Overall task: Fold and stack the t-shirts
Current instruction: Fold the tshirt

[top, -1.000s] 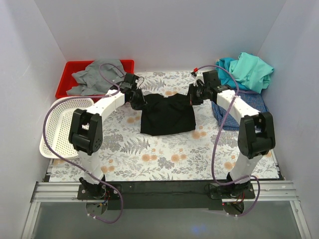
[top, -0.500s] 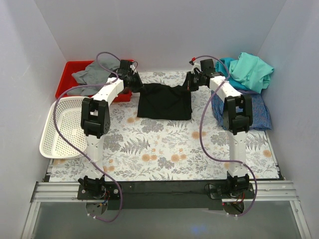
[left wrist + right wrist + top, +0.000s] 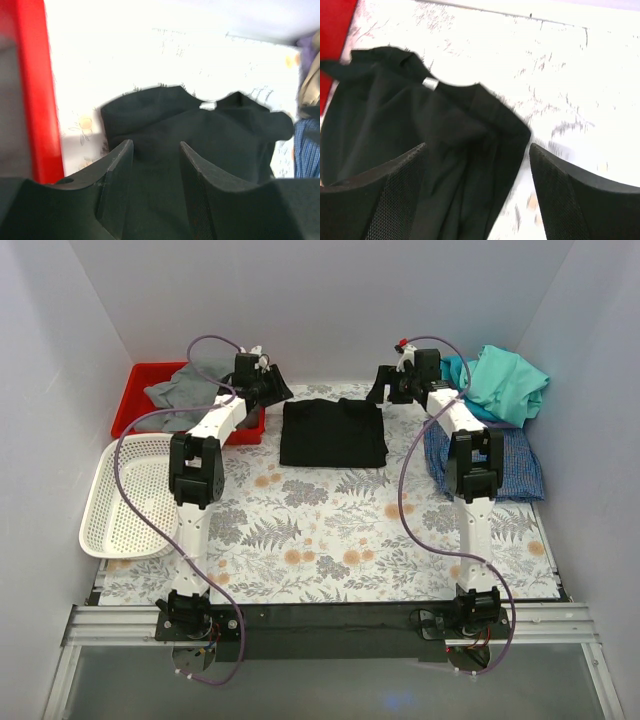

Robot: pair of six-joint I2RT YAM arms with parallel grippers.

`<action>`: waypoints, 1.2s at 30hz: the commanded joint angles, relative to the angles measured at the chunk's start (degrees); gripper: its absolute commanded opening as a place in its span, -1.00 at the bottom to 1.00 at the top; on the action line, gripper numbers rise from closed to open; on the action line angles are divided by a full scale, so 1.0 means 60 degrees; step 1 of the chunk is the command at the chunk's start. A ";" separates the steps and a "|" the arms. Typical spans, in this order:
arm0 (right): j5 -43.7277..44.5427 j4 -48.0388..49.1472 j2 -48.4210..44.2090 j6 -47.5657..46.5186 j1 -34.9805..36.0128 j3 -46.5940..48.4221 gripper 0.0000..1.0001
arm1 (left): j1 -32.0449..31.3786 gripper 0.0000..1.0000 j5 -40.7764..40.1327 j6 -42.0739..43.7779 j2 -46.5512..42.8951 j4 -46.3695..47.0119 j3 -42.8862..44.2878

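Note:
The black t-shirt (image 3: pixel 333 433) lies folded in a rough rectangle at the back middle of the table. My left gripper (image 3: pixel 279 392) hovers just off its far left corner, jaws open. In the left wrist view the black t-shirt (image 3: pixel 200 120) lies under the left gripper (image 3: pixel 156 150), and nothing is pinched. At the shirt's far right corner my right gripper (image 3: pixel 381 392) is open wide. The right wrist view shows the right gripper (image 3: pixel 477 150) above the collar end of the black t-shirt (image 3: pixel 420 115). Teal and mint t-shirts (image 3: pixel 500 380) are heaped at the back right, above a blue-checked one (image 3: pixel 505 462).
A red bin (image 3: pixel 143 418) holding grey cloth (image 3: pixel 190 385) stands at the back left, with its wall (image 3: pixel 30 90) close to my left gripper. A white mesh basket (image 3: pixel 125 495) lies in front of it. The back wall is just behind both grippers.
Both arms stretched toward the back wall, carrying the black shirt's edge with them. Both grippers then opened and let it go, and the shirt now lies flat farther back.

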 commanded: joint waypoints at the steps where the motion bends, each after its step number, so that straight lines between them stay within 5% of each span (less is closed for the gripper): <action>1: 0.0233 0.0960 -0.1872 -0.0432 0.0043 -0.1094 0.72 | 0.0120 -0.19 -0.0512 0.0414 -0.1756 0.0901 -0.0629; 4: -0.0336 0.0931 -0.2344 -0.0345 0.0043 -0.1813 0.72 | 0.0105 -0.19 -0.0351 0.0194 -0.2622 0.1428 -0.1585; 8: -0.1318 0.0550 -0.2346 -0.0184 0.0276 -0.1977 0.68 | 0.0091 -0.18 0.1735 -0.0230 -0.2832 0.1780 -0.2451; 12: -0.2051 0.0375 -0.1805 0.0065 0.0511 -0.1554 0.64 | 0.0061 -0.19 0.3656 -0.0887 -0.1969 0.1810 -0.2073; 18: -0.2829 0.0066 -0.0150 0.0724 0.0600 0.0044 0.59 | 0.0061 -0.21 0.4760 -0.1432 -0.0169 0.2264 -0.0888; 25: -0.2243 0.0110 0.0994 0.0872 0.0541 0.0880 0.60 | 0.0076 -0.21 0.4836 -0.1551 0.1473 0.2806 0.0504; 36: 0.0101 0.0388 0.1507 0.0139 -0.0030 0.1026 0.68 | 0.0325 -0.20 0.2566 -0.0029 0.1930 0.3056 0.0814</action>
